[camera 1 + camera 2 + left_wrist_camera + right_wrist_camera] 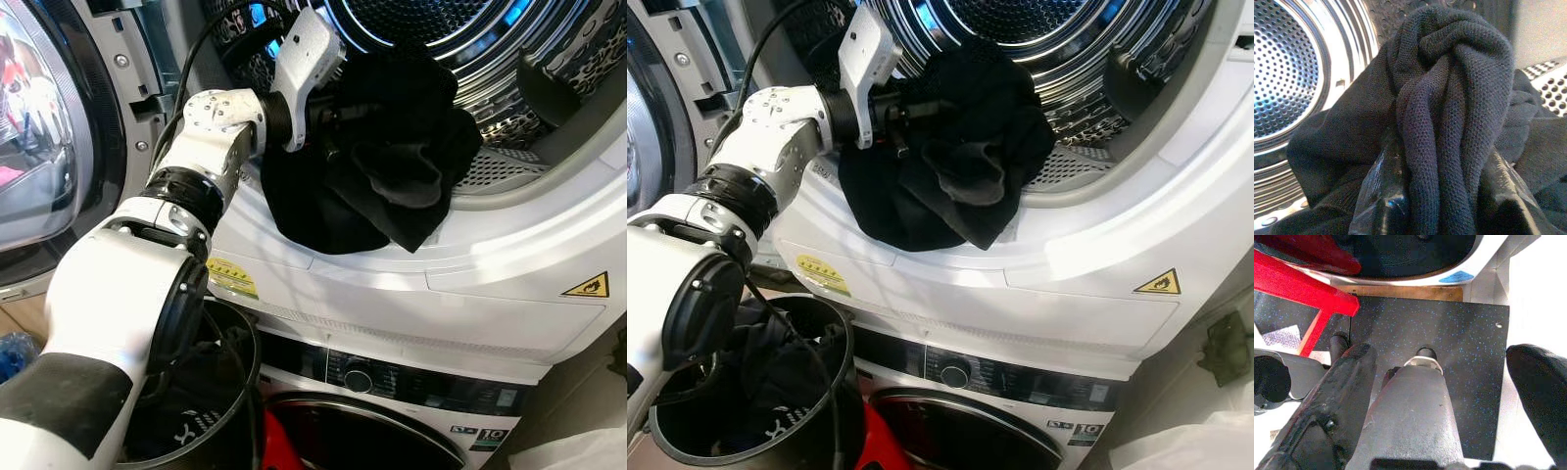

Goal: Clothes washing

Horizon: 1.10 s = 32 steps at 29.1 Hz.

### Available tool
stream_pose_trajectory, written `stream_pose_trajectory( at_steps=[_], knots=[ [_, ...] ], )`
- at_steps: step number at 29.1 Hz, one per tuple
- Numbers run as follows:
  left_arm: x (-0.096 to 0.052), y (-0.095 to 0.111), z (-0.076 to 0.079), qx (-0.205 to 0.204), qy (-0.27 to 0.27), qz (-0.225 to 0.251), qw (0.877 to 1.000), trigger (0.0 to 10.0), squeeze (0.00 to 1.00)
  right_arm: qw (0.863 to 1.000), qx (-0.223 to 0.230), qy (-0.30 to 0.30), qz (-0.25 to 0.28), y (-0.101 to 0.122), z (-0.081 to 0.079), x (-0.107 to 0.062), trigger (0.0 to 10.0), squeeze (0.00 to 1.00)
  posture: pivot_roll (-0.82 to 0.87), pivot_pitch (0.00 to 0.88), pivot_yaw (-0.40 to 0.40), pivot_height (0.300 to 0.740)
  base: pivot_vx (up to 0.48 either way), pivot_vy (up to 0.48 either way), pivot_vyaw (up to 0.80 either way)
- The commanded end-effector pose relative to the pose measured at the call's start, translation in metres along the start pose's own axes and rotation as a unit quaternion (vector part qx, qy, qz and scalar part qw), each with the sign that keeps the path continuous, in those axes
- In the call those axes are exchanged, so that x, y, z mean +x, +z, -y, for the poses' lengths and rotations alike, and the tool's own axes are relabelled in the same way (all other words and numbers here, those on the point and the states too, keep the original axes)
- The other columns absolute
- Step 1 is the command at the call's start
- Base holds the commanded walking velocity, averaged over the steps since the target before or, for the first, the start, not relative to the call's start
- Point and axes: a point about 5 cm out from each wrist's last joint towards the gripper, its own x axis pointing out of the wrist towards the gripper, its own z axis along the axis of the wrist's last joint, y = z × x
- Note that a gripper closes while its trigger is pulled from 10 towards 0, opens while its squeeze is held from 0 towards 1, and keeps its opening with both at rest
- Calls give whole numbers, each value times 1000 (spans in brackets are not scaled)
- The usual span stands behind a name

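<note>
Black basket (686,431) low left, dark laundry inside. Left gripper (338,113) at drum mouth, jaws clamped on black garment (392,166), cloth draped over door rim (323,264). Push deep into drum (470,29) before release, lift trailing hem clear. Right gripper (1440,396) idle, jaws wide, empty.

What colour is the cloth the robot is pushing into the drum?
Black garment, its knit clearest in the left wrist view.
</note>
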Motion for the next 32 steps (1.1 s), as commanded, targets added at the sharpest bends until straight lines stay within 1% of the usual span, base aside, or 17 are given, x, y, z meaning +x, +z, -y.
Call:
stream_pose_trajectory(
  at_steps=[1,2,4,6,9,11,15,16,18,19,20,21,24,26,28,32],
  knots=[
    [0,-17,8,-21,-16,-28,999,10000,667,1000,-1,6,-1,-1,-5,0,10000,0,-56,47,79,740,0,0,0],
    [1,-15,6,-32,-5,-17,999,10000,1000,1000,-1,6,-1,-1,-5,0,10000,0,-56,47,79,740,0,0,0],
    [0,-9,0,-49,24,6,999,10000,1000,1000,-1,8,-2,-2,-6,0,10000,0,-52,52,79,740,0,0,0],
    [-2,-4,-4,-53,41,23,997,10000,1000,1000,0,7,-2,-3,-6,0,10000,0,-51,52,78,740,0,0,0],
    [-6,5,-13,-76,77,53,993,10000,1000,1000,-1,8,-5,-4,-7,-1,10000,0,-39,54,76,740,0,0,0],
    [-7,5,-13,-77,71,52,993,10000,1000,1000,-2,8,-5,-4,-8,-1,10000,0,-35,54,78,740,0,0,0],
    [-8,4,-10,-73,37,44,996,10000,1000,1000,0,9,-4,-3,-9,0,10000,0,-33,54,80,740,0,0,0],
    [-8,6,-9,-68,19,46,996,10000,1000,1000,0,9,-4,-2,-10,0,10000,0,-32,52,81,740,0,0,0],
    [-8,8,-9,-67,15,49,996,10000,1000,1000,0,10,-4,-2,-11,0,10000,0,-29,54,81,740,0,0,0],
    [-7,9,-10,-61,18,47,997,10000,1000,1000,0,10,-4,-2,-11,0,10000,0,-26,53,81,740,0,0,0],
    [-7,10,-12,-41,39,40,998,10000,1000,1000,0,11,-4,-2,-12,0,10000,0,-27,54,82,740,0,0,0],
    [-7,11,-13,-37,47,38,997,10000,1000,1000,0,11,-4,-2,-13,0,10000,0,-27,54,82,740,0,0,0],
    [-7,14,-15,-36,60,46,996,10000,1000,1000,1,11,-4,-2,-13,0,10000,0,-30,53,84,740,0,0,0],
    [-6,14,-15,-29,65,44,996,10000,1000,1000,2,8,-5,-2,-13,0,10000,0,-32,52,86,740,0,0,0],
    [-6,13,-17,-24,93,38,995,10000,1000,1000,1,7,-5,-3,-13,0,10000,0,-32,55,87,740,0,0,0],
    [-5,11,-17,-24,111,34,993,10000,1000,1000,2,6,-5,-3,-13,0,10000,0,-35,56,88,740,0,0,0]
  ],
)
